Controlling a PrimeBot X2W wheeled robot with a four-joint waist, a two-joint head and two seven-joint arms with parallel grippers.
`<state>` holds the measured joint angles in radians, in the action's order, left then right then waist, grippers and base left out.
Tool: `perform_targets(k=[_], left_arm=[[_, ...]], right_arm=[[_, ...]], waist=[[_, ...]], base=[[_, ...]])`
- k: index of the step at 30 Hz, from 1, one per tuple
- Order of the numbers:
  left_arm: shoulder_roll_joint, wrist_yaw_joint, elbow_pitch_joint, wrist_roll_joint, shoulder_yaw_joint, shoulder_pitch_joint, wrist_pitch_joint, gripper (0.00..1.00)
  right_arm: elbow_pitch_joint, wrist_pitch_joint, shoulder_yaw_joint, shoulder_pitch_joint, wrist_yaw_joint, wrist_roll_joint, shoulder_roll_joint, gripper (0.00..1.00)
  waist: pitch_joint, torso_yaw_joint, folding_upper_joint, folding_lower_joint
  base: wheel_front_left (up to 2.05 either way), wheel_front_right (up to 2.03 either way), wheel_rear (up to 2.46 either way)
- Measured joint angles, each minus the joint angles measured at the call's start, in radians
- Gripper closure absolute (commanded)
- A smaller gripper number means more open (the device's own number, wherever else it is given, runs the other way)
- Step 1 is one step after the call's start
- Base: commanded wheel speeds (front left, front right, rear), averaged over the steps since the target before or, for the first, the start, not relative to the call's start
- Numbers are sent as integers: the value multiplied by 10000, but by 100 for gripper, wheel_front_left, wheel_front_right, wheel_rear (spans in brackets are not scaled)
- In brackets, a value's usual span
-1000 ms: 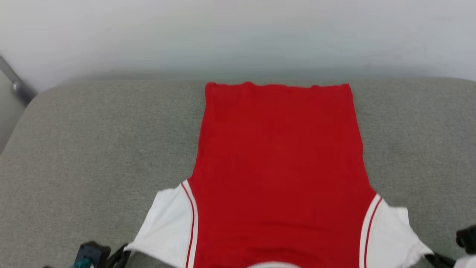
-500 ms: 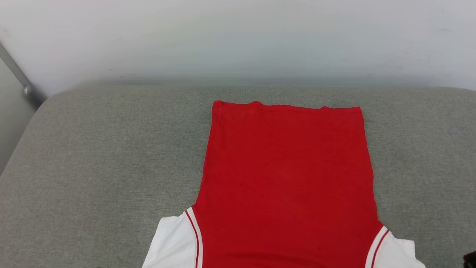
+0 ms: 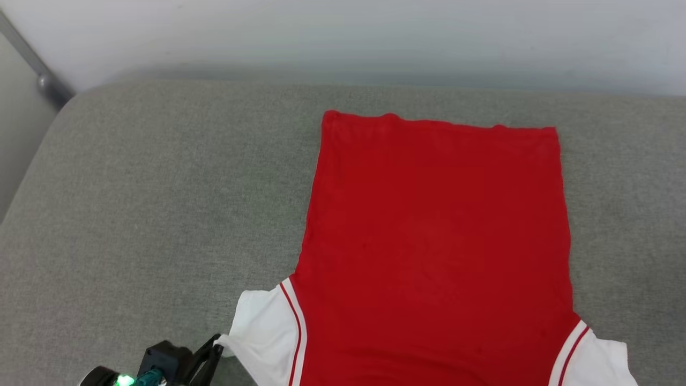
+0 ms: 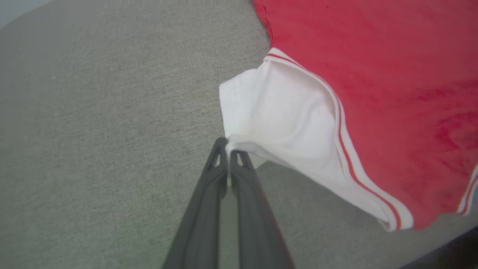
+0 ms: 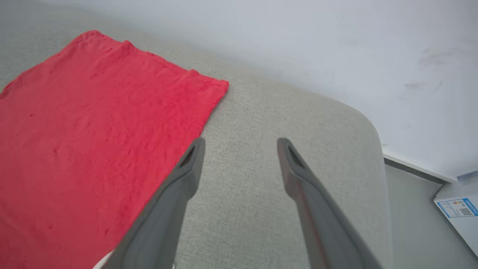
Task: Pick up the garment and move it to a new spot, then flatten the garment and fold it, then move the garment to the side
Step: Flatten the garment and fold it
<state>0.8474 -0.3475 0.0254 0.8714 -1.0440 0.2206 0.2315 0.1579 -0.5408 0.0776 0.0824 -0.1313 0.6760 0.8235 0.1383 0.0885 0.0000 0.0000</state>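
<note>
Red garment [image 3: 434,241] — white sleeves [image 3: 262,327], red-striped trim [image 3: 293,329] — on grey-green cushion [image 3: 134,214].

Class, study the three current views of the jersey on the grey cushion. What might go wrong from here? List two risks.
1. The left pincer is shut on just the corner of the white sleeve; the cloth may slip out under a pull.
2. The right pincer is open beside the garment, holding nothing, so a one-sided pull could drag or skew the shirt.

The right fingers [image 5: 183,175], earlier pinching a sleeve of the garment [image 3: 434,241], have opened wide and let go.
</note>
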Motion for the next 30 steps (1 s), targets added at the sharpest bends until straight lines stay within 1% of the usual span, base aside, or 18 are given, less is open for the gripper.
perform_targets(k=[3,5,8,10,13,17,22,26,30], left_arm=[[-138,-44,-169,-182,8,288,0,100],[-217,-48,-238,-336,10,477,2,100],[-439,-44,-330,-548,12,788,8,100],[-527,-46,-380,-690,31,945,21,100],[-702,-31,-428,-855,84,1180,84,100],[-947,15,-487,-1074,148,1532,140,100],[-1185,36,-639,-1411,211,1852,198,100],[-1336,25,-836,-1651,265,2002,286,100],[-1388,8,-1034,-1850,316,2169,353,100]], right_arm=[[-167,-957,-303,1477,2,466,424,0],[-428,-1873,-663,2456,2,734,719,0],[-905,-3423,-1133,3960,0,1106,951,0],[-1262,-4679,-1478,4886,0,1174,1158,0],[-1952,-6320,-1795,6221,0,941,1164,0],[-2556,-7839,-2042,7584,2,426,859,0],[-3124,-8746,-2075,8628,2,-355,566,0],[-3461,-8851,-2069,8946,2,-604,481,0],[-3682,-8821,-2268,8789,2,-575,477,0]], waist=[[426,226,0,1],[741,401,0,1],[1257,692,0,2],[1625,889,0,2],[2177,1180,0,2],[2892,1581,0,3],[3764,2048,0,3],[4400,2373,0,3],[4900,2645,0,3]], base=[[0,0,0],[0,0,0],[0,0,0],[0,0,0],[0,0,0],[0,0,0],[0,0,0],[0,0,0],[0,0,0]])
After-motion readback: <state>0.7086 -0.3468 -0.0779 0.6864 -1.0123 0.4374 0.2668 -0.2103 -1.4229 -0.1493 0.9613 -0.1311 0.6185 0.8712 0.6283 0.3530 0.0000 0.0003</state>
